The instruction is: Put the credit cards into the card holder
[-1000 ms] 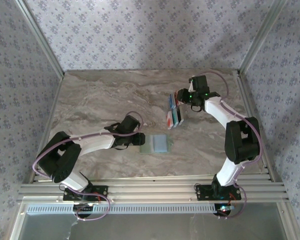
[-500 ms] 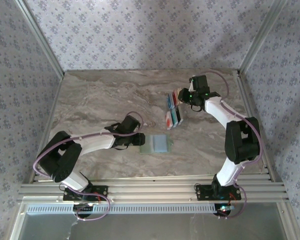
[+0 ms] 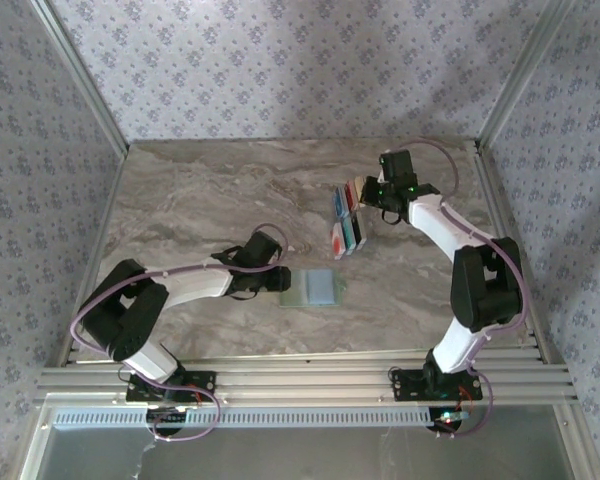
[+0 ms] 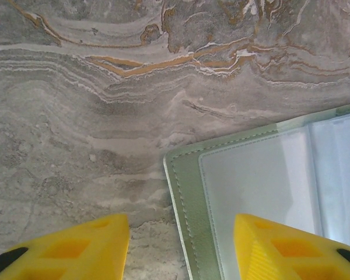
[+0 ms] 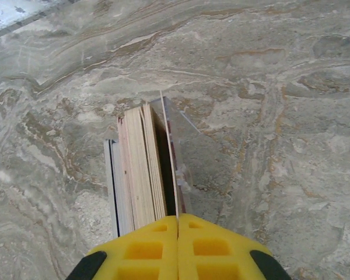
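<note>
The credit cards [image 3: 345, 222] lie in a small cluster at the back right of the table, showing blue, red, teal, black and white-with-red. My right gripper [image 3: 366, 193] is at the cluster's far right corner, shut on the thin edge of a tan credit card [image 5: 177, 169]. Beside that card I see a tan stack [image 5: 140, 169] edge-on. The pale green card holder [image 3: 313, 288] lies flat near the table's middle. My left gripper [image 4: 181, 251] stands open astride the holder's left edge [image 4: 184, 198], one finger [image 4: 280, 245] over the holder and the other over the marble.
The marble table [image 3: 200, 200] is bounded by patterned walls at the back and sides. A metal rail [image 3: 300, 375] runs along the near edge, where both arm bases sit.
My right gripper's jaws have closed onto the edge of the tan card, which has shifted slightly. The left arm and the card holder have stayed put.
</note>
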Motion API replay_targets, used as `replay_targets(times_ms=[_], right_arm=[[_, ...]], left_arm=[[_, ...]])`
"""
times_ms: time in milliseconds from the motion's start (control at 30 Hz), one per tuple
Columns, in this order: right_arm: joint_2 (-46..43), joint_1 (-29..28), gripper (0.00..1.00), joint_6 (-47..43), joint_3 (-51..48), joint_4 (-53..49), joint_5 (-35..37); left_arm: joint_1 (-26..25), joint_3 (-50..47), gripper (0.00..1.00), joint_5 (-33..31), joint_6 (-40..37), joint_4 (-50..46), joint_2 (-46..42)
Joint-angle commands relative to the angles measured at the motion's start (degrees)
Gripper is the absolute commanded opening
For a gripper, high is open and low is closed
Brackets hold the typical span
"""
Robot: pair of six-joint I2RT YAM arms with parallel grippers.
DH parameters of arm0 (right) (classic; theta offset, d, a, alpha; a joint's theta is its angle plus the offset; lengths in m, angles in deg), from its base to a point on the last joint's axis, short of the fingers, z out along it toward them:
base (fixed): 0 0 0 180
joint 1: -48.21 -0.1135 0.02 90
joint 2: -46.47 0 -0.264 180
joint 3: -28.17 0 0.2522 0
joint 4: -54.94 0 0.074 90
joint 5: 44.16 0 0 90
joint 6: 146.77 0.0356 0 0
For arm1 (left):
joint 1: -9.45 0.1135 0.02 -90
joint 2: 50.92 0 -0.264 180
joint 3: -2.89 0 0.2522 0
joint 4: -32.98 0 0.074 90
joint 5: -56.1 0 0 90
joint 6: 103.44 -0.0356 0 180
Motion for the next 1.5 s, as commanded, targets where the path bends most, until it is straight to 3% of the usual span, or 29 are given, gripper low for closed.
replay_targets(times_ms=[0,433,733,867,1100,1467], right_arm=[[-2.4,-1.1,0.05,-0.6,2.6,-2.2,4.5],[-9.1,-3.1,0.0,-0.1,1.2,-2.5,13.2],[-24.9,-11.8,0.0,3.1,-15.1,4.6,23.4],[-32.4,-18.1,0.0,4.7,-23.2,7.1,22.3],[-39.9,-25.0,0.0,9.5,-34.5,9.8,13.0],[-46.5,-35.0,0.0,14.4,-43.4,8.1,12.0]], left_arm=[[-0.2,-0.4,0.51,0.9,0.7,0.3,-1.4],[-0.2,-2.1,0.51,1.0,1.1,1.0,-3.4],[-0.8,-3.5,0.54,-0.8,-0.1,-0.3,-6.5],[-2.0,-2.3,0.54,-2.4,-0.8,-1.3,-6.1],[-4.7,2.2,0.53,-8.3,-2.5,-5.4,-2.5],[-7.5,6.9,0.53,-14.8,-4.0,-7.6,4.4]])
